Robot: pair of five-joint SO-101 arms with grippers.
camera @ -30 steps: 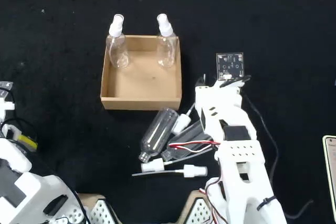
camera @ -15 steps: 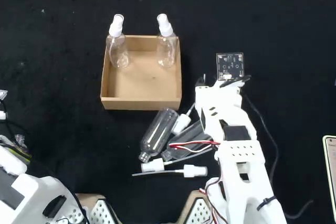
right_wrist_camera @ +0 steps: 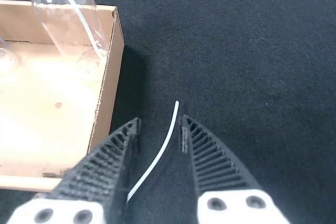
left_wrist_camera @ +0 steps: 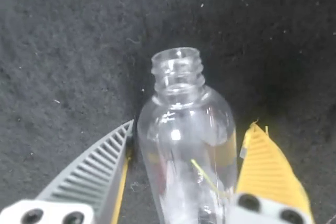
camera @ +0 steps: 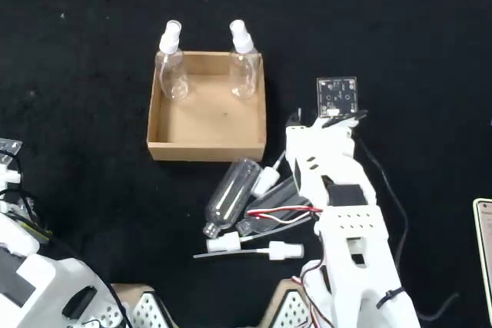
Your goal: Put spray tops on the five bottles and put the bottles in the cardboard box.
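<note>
1. Left gripper (left_wrist_camera: 192, 125) is clamped on an uncapped bottle (left_wrist_camera: 184, 150), one finger against each side of the body. The open neck points away from the wrist and stands free of the fingers. This looks like a hold meant to leave the mouth free for a spray top.
2. Right gripper (right_wrist_camera: 160, 119) has its jaws apart, low over the mat (camera: 92, 190), just off the cardboard box (camera: 206, 151) at its 4 o'clock corner. A thin white dip tube (right_wrist_camera: 157, 156) runs through the gap. It is probably lined up to pick a top by its tube.
3. Two capped bottles (camera: 173, 74) (camera: 244, 73) stand in the box's back corners, at 11 and 1 o'clock. That leaves the front floor free, presumably for the three bottles to come.
4. Two bare bottles (camera: 231, 193) (camera: 265, 209) lie on their sides at 6 o'clock of the box. Two loose spray tops (camera: 223, 243) (camera: 286, 250) lie at 6 o'clock of those. A third spray top (camera: 266, 180) sits by the nearer bottle's base.
5. Hard to tell:
   - Whether the tube touches either right finger, and which top it belongs to.
   - The second bare bottle is partly under the right arm (camera: 346, 220).
   - The held bottle's base is cut off at the frame edge.
   - The left arm (camera: 38, 282) is cropped at 8 o'clock.
</note>
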